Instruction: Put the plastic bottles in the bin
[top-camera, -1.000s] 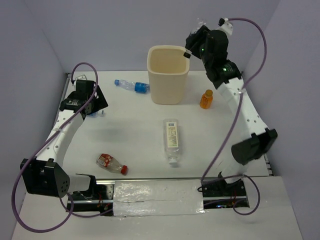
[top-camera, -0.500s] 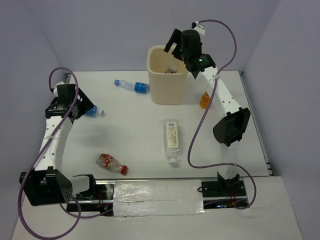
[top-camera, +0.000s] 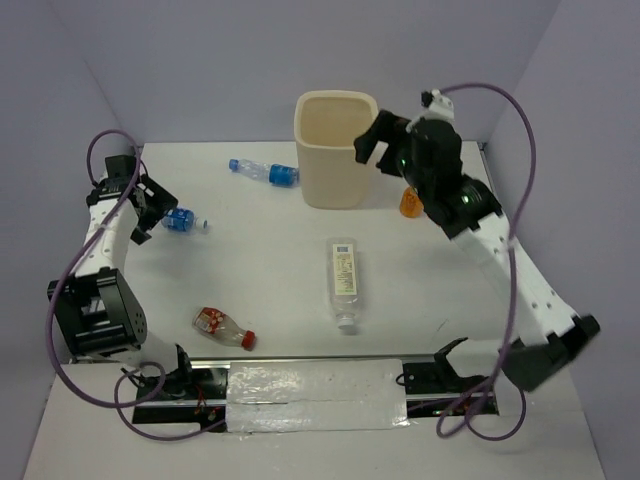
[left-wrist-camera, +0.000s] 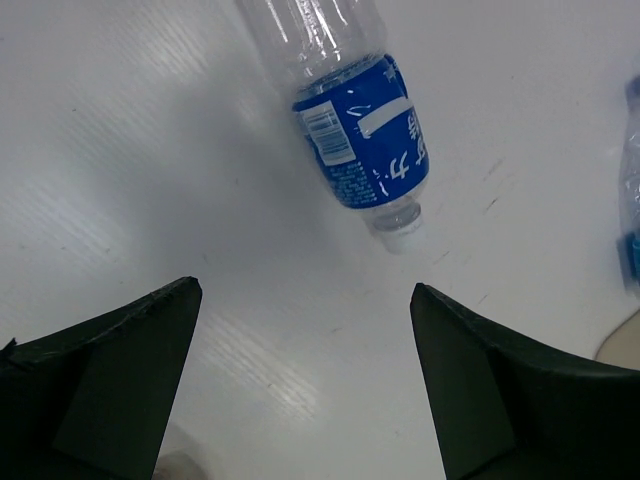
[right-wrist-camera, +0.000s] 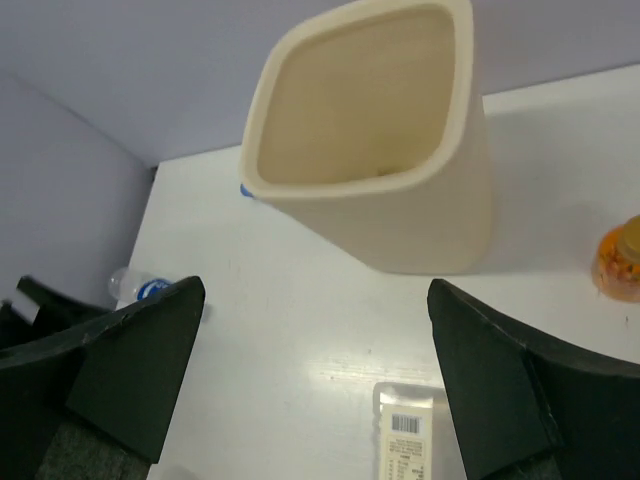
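**Risk: skewed pinch sends the bottle rolling; bin could get bumped**

Left tool (left-wrist-camera: 302, 300) is wide open and empty, low over the counter (left-wrist-camera: 120, 150). The blue-label bottle (left-wrist-camera: 365, 140) lies on its side just ahead at 12–1 o'clock. Its white cap end is nearest, its body is slanted to the jaw line, and it is not between the fingers. Closing from here would catch nothing, and if pinched only by the cap or neck, the round, light bottle could squirt out or roll. The tool probably needs an advance and a wrist turn first. The blue-cap bottle (top-camera: 262, 171) lies near, toward the bin, and a wide sweep could knock it.

Right tool (top-camera: 372, 140) is also wide open and empty, beside the rim of the bin (top-camera: 335, 185) on its 3 o'clock side, apart from it. The bin stands upright at 12 o'clock on the counter. It is tall and looks light, so a swing into it may shift or tip it. The orange bottle (top-camera: 412, 198) stands close by the right arm at the bin's 4 o'clock and could easily be toppled. The white-label bottle (top-camera: 344, 280) lies mid-counter and the red-cap bottle (top-camera: 224, 327) at 7 o'clock, both out of the bin.
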